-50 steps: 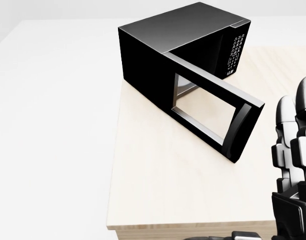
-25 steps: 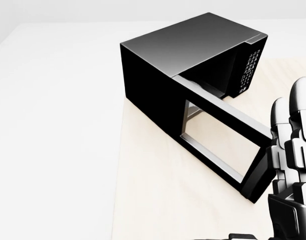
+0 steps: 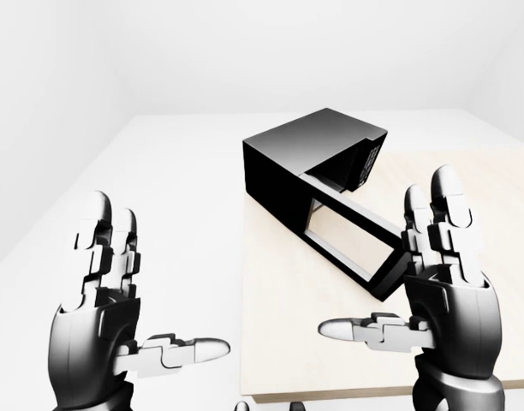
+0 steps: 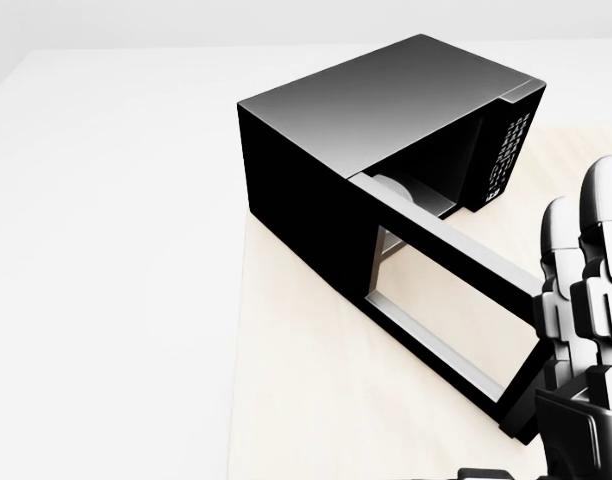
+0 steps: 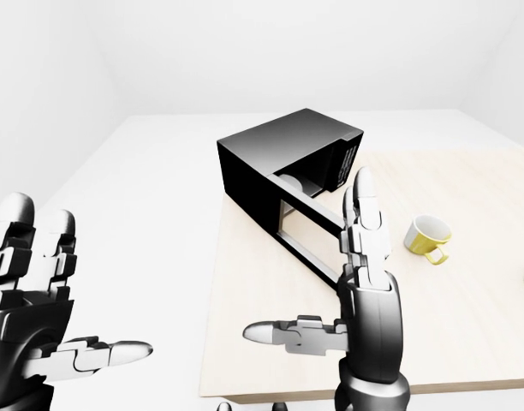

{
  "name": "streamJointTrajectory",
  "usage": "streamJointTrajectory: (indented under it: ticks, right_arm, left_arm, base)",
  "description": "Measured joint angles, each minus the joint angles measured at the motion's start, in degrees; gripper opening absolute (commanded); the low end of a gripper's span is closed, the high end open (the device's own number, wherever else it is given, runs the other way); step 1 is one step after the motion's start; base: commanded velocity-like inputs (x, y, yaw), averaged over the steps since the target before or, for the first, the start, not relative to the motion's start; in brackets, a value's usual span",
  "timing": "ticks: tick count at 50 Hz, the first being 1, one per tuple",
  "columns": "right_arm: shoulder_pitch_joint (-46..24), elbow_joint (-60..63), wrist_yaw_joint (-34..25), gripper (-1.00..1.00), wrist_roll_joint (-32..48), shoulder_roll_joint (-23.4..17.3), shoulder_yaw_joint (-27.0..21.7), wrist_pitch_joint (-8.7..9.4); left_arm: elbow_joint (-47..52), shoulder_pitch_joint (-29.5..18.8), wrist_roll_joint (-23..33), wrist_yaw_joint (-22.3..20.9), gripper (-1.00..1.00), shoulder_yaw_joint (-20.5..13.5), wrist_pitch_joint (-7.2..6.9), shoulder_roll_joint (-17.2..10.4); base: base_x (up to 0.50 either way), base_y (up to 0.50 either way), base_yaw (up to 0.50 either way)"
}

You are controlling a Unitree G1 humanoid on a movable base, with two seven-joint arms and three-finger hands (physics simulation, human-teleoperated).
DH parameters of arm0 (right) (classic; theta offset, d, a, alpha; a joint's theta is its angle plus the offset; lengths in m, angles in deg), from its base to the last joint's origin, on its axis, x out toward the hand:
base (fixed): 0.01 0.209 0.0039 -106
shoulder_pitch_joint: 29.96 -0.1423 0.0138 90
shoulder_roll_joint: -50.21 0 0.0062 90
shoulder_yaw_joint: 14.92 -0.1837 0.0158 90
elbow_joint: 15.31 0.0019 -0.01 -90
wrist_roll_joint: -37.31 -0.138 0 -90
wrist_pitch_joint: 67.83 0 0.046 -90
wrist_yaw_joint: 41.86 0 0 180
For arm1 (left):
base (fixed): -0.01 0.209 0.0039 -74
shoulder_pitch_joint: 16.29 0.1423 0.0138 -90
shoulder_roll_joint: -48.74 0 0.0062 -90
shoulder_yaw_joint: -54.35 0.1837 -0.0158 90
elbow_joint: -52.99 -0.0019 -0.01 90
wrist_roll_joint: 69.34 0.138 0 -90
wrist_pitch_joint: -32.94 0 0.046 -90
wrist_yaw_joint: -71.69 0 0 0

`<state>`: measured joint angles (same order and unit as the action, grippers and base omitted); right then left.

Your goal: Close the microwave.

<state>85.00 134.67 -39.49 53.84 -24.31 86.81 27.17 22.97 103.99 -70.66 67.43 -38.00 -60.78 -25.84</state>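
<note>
Black and boxy, the microwave [image 4: 386, 130] sits near the far left corner of a pale wooden table [image 3: 313, 342], turned at an angle so its keypad [image 4: 504, 150] faces toward the right of the head view. Its door [image 4: 456, 310] stands swung wide open, reaching out across the tabletop toward the robot, and the glass window in it shows the wood beneath. A round turntable [image 4: 394, 188] can just be made out inside the cavity.

Both robot hands are raised and spread, fingers upright and thumbs stretched sideways, holding nothing. The right hand [image 3: 442, 282] hovers just beside the free end of the open door; in the left-eye view its fingers overlap the door's outer edge, though whether they actually touch it cannot be told. The left hand [image 3: 104, 317] hangs well apart from the microwave, off the table's left edge over the white floor [image 3: 159, 188].

Farther right on the table, seen only in the right-eye view, a yellow mug [image 5: 427, 236] stands well clear of the microwave.
</note>
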Motion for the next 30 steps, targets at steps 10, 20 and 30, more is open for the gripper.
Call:
streamJointTrajectory:
  ticks: [10, 20, 30]
  right_arm:
    - [0.25, 0.01, 0.56, 1.00, 0.05, -0.64, 0.87, 0.00]
    - [0.16, -1.52, 4.35, 1.00, 0.63, -4.17, 4.94, 0.00]
    - [-0.71, -6.17, 7.56, 1.00, 0.93, -6.62, 8.21, -0.03]
  left_arm:
    - [0.01, 0.14, -0.27, 0.18, 1.00, 0.06, 0.26, -0.15]
    - [0.02, 0.16, -0.36, 0.18, 1.00, 0.06, 0.28, -0.21]
    - [0.02, 0.28, -0.47, 0.25, 1.00, 0.05, 0.39, -0.35]
  base:
    - [0.00, 0.00, 0.00]
    - [0.00, 0.00, 0.00]
    - [0.00, 0.00, 0.00]
